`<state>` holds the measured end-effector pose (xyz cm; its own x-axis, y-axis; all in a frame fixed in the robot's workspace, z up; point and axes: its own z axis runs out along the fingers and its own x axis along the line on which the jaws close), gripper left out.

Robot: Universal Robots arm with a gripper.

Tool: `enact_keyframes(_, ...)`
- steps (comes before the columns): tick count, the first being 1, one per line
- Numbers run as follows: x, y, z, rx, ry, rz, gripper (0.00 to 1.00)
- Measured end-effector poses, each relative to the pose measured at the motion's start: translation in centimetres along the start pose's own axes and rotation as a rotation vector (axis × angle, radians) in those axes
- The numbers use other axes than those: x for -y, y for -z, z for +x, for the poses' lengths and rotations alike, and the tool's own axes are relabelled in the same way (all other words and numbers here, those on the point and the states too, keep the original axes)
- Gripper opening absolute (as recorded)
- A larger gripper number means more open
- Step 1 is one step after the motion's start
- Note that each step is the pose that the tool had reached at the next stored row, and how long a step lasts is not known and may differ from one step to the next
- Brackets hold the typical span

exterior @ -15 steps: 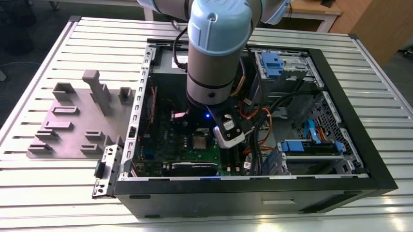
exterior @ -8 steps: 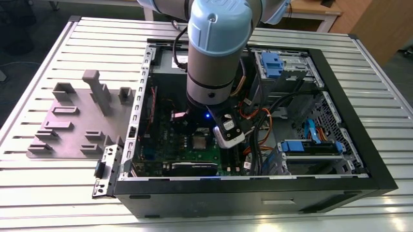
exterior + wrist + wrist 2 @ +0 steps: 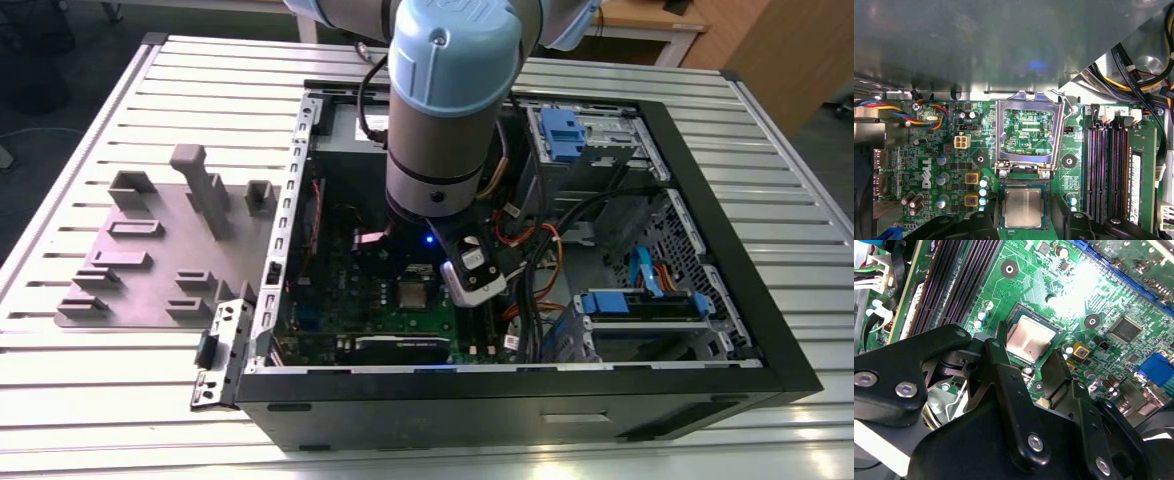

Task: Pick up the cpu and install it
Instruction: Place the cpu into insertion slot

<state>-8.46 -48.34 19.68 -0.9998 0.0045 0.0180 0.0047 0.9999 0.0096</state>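
1. Your counter (image 3: 120, 400) carries the open case (image 3: 534, 410).
2. The arm (image 3: 447, 100) reaches down into it, over the green board (image 3: 929, 165).
3. The socket frame (image 3: 1002, 135) stands flipped open on the board.
4. Your claw (image 3: 1029, 344) is spread apart, one finger either side of the cpu (image 3: 1024, 207), not clamping it.
5. The cpu lies flat in its socket, just beside the frame's hinge.

Slatted alu table (image 3: 107, 400) — wood cabinet (image 3: 787, 50) behind, dark floor (image 3: 27, 170).
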Motion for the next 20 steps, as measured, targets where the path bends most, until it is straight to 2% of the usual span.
enact_keyframes(6, 0.00, 0.25, 0.00, 0.0000, 0.000, 0.0000, 0.54)
enact_keyframes(15, 0.00, 0.30, 0.01, 0.0000, 0.000, -0.0001, 0.54)
enact_keyframes(20, 0.14, -0.04, 0.00, 0.0000, 0.000, 0.0000, 0.54)
